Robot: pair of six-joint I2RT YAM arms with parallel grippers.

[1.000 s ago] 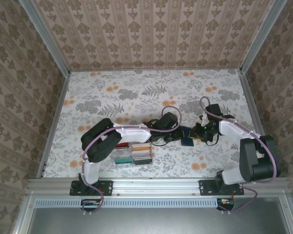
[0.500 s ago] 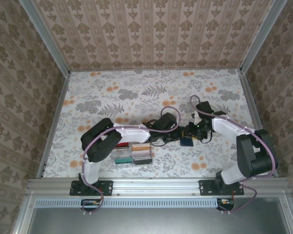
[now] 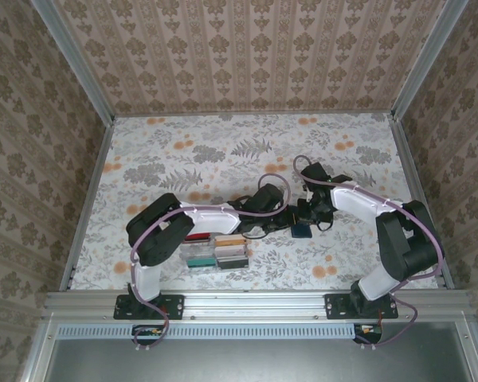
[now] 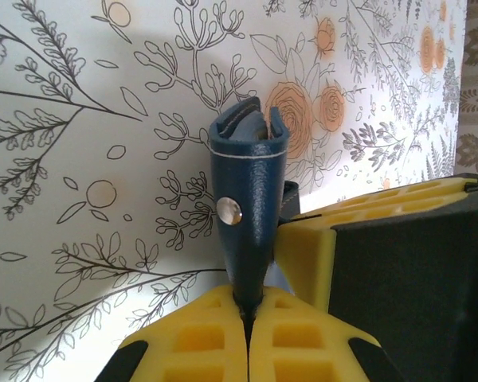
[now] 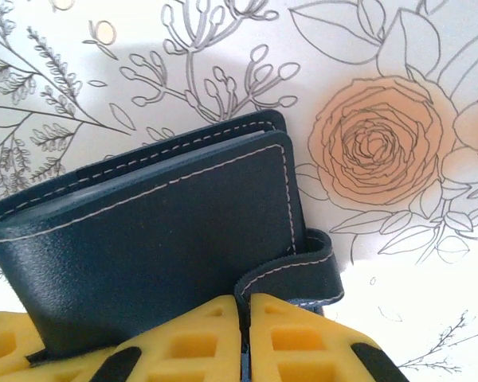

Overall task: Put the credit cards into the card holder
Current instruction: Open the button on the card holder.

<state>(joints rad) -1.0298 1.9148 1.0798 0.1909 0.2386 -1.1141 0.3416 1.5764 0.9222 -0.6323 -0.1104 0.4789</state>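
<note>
Left end effector point(image 4: 247, 310): closed, pinching edge of dark navy blue stitched folding card holder point(image 4: 248, 191).
Right end effector point(image 5: 245, 310): closed on its tab strap point(image 5: 291, 270).

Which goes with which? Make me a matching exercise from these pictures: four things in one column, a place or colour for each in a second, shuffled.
Things:
1. card holder
2. tab closure
3. credit cards
4. snap stud

Places or colours:
A. silver, on the navy outer face
B. pinched between the right fingers
C. grouped on the table by the left arm
D. edge-on, clamped between the left fingers

Pairs: 1-D, 2-B, 3-C, 4-A.
</note>
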